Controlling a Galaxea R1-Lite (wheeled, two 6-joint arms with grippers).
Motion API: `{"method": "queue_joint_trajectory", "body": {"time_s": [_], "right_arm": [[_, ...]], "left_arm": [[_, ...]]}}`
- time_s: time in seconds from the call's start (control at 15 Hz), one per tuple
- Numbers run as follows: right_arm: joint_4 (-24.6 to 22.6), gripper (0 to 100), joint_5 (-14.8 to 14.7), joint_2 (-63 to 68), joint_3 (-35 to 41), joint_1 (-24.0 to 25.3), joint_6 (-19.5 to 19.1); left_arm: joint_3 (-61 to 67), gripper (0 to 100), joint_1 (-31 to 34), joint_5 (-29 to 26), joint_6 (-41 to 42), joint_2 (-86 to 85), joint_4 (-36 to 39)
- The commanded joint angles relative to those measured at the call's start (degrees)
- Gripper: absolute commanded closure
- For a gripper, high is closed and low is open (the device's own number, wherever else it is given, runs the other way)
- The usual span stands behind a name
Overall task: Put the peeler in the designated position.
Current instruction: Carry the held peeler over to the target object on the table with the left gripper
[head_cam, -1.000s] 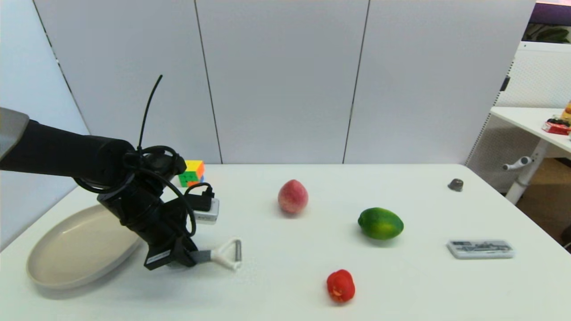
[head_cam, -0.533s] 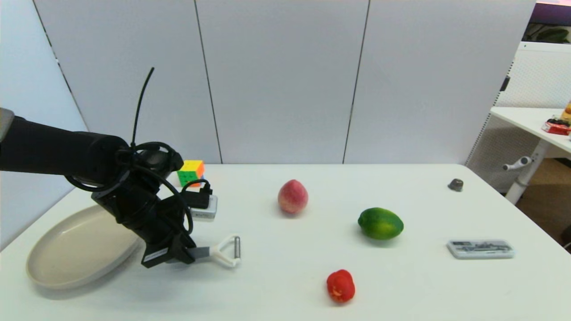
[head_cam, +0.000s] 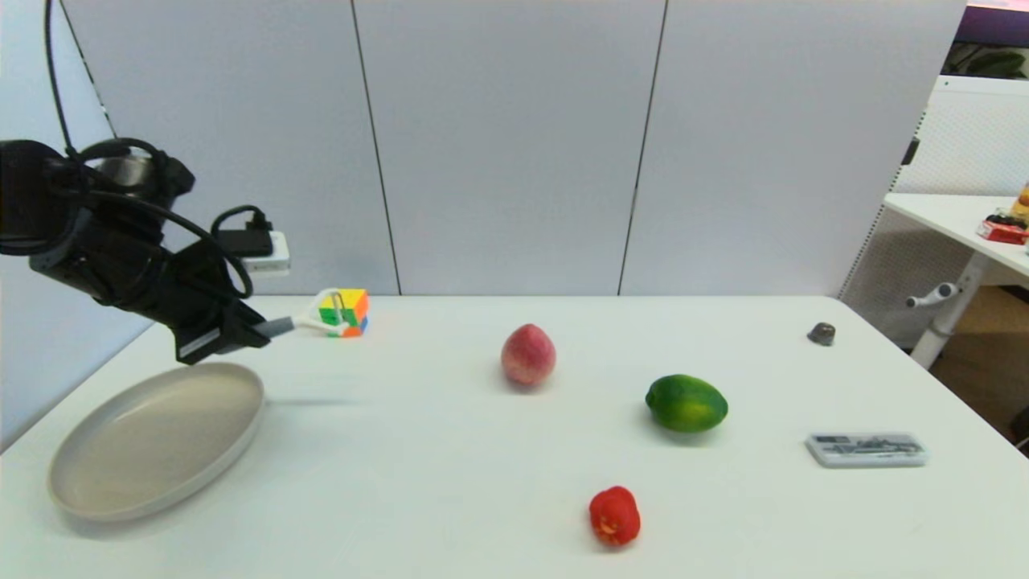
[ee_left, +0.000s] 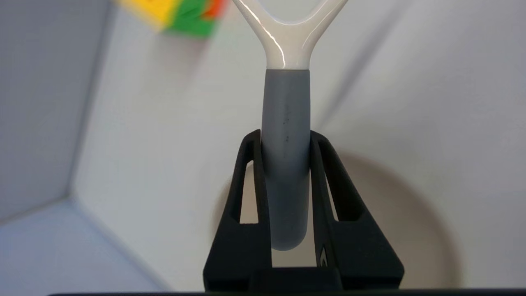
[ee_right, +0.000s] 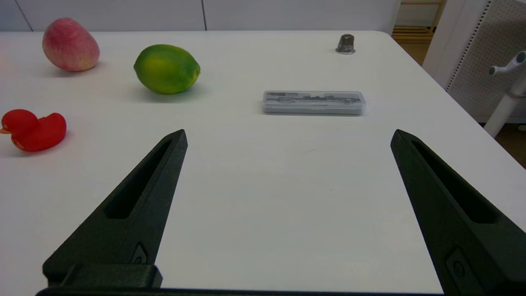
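the left gripper (head_cam: 256, 330) hangs in the air over the far left of the table (head_cam: 482, 482), above the back edge of the beige plate (head_cam: 80, 490), with its two black fingers (ee_left: 250, 181) pinching the grey handle of the peeler (head_cam: 309, 322). the peeler sticks out level toward the middle of the table, clear of the surface, and its white forked head with the blade lines up in front of the colourful puzzle cube (head_cam: 354, 310) near the back wall; whether it touches the cube i cannot tell. in the left wrist view the handle (ee_left: 285, 164) sits squarely between the fingers, with the white fork beyond them.

the right gripper (ee_right: 287, 137) is low over the near right part of the table, fingers spread wide and holding nothing. ahead of it lie a clear plastic case (ee_right: 313, 102), a green lime (ee_right: 166, 69), a pink peach (ee_right: 70, 44), a red toy duck (ee_right: 33, 130) and a small dark knob (ee_right: 346, 44), all well apart from each other.
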State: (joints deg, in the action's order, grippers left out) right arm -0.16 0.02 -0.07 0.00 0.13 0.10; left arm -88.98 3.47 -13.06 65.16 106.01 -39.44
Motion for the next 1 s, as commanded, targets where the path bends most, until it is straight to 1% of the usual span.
{"method": "queue_joint_trajectory", "body": {"time_s": [0.07, 0.2, 0.33, 0.47, 0.67, 0.87, 1.0], "right_arm": [[0.0, 0, 0.0, 0.1, 0.1, 0.0, 0.0], [0.0, 0, 0.0, 0.1, 0.1, 0.0, 0.0], [0.0, 0, 0.0, 0.1, 0.1, 0.0, 0.0], [0.0, 0, 0.1, 0.1, 0.1, 0.0, 0.0], [0.0, 0, 0.0, 0.1, 0.1, 0.0, 0.0], [0.0, 0, 0.0, 0.1, 0.1, 0.0, 0.0], [0.0, 0, 0.1, 0.1, 0.1, 0.0, 0.0]], "left_arm": [[-8.5, 100, 8.7, 2.3, 0.5, 5.0, 0.1], [-12.1, 100, 12.2, 3.6, 1.1, 7.8, 0.1], [-16.2, 100, 14.8, 3.6, 4.3, 11.1, 0.1], [-21.2, 100, 16.5, 1.8, 8.4, 15.4, 0.0], [-23.0, 100, 18.1, -6.7, 13.8, 19.8, -0.1], [-23.3, 100, 18.2, -13.1, 18.2, 23.0, -0.6], [-23.3, 100, 18.2, -16.3, 18.9, 24.8, -0.6]]}}
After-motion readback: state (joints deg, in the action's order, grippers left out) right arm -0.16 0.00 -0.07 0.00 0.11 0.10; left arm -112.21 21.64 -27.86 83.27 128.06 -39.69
